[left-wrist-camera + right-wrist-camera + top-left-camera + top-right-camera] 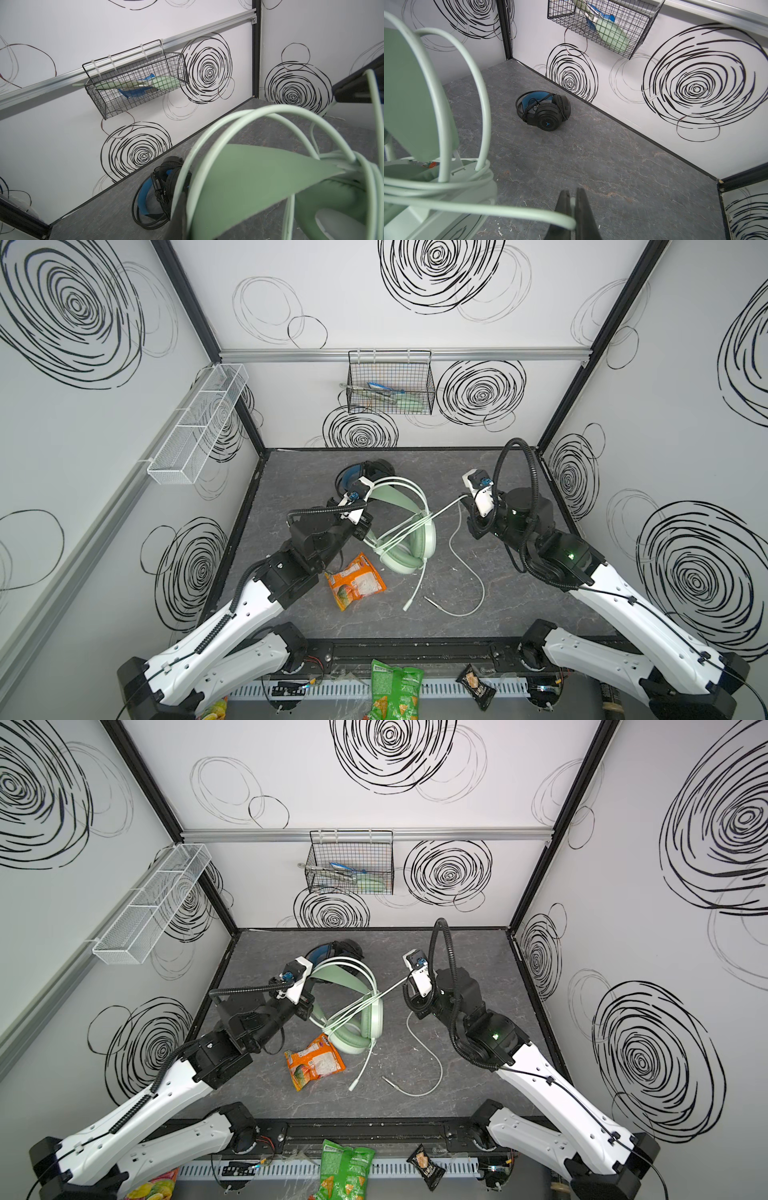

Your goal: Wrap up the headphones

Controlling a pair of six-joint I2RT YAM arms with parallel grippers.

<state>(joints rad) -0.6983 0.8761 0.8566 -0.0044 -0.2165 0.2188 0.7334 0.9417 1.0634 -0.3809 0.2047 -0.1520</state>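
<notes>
The mint-green headphones [409,549] hang in the air above mid-table with the whitish cable [446,508] looped several times around the earcups. My left gripper [365,529] is shut on their green headband [239,178]; one dark finger [179,218] shows beside the band. My right gripper [572,197] is shut on the cable [488,208], which runs taut from the headset to its jaws. The cable's loose tail [478,580] curves over the table to a plug [392,1080]. The black headphones [548,112], with blue inside, lie near the back wall, untouched, in both top views [361,475] [332,950].
An orange snack packet [355,580] lies just in front of the left gripper. A black wire basket [390,385] hangs on the back wall and a white mesh basket [199,423] on the left wall. A green chip bag [392,693] and a dark packet [476,686] lie beyond the front rail.
</notes>
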